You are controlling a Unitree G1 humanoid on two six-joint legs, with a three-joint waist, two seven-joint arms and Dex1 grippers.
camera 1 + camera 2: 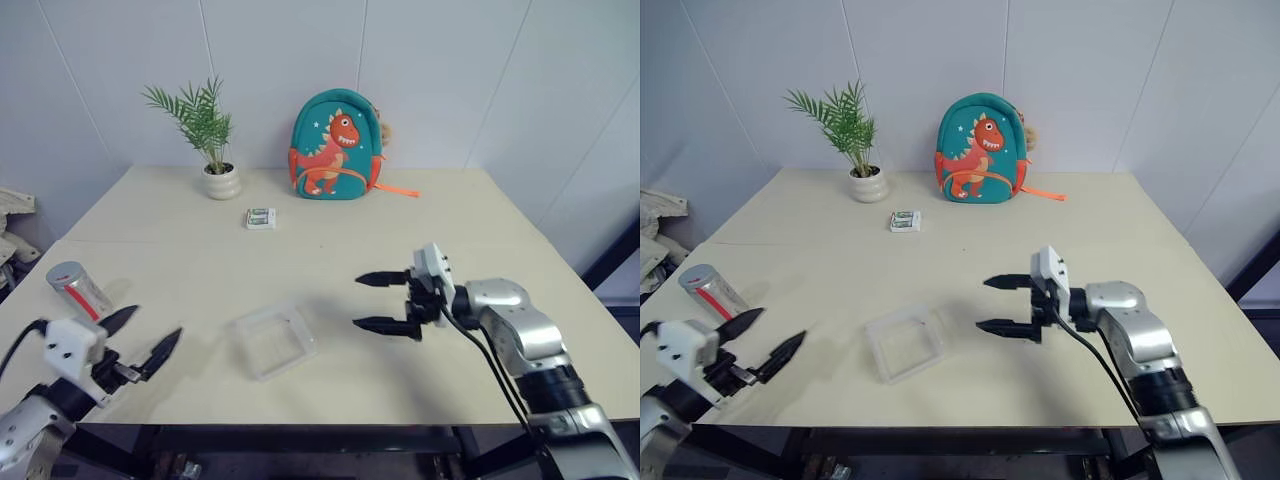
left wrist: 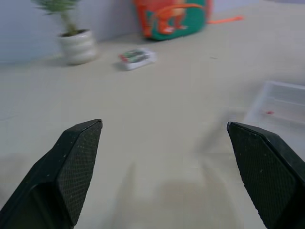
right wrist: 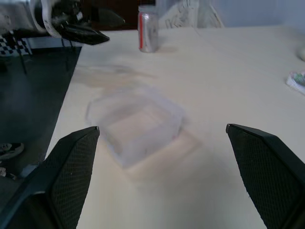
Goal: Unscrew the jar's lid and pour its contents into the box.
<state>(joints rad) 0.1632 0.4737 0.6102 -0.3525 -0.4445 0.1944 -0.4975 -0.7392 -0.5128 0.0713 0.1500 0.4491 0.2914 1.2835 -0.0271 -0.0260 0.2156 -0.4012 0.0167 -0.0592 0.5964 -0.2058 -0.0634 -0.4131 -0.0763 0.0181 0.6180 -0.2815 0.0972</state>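
Beige table point(image 1: 330, 250) stood against white walls point(image 1: 120, 70); left gripper point(image 1: 142, 342) and right gripper point(image 1: 384, 302) were spread wide, both empty.

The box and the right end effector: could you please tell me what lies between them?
Nothing: bare table separates the box from the open right end effector, as the right eye view shows.

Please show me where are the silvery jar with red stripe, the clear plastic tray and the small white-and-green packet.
silvery-grey jar with red stripe point(image 1: 78, 288): left eye view, on its side wall.
clear square plastic tray point(image 1: 243, 325): left eye view, on its left rim.
small white-and-green packet point(image 1: 261, 217): left eye view, on its top face.
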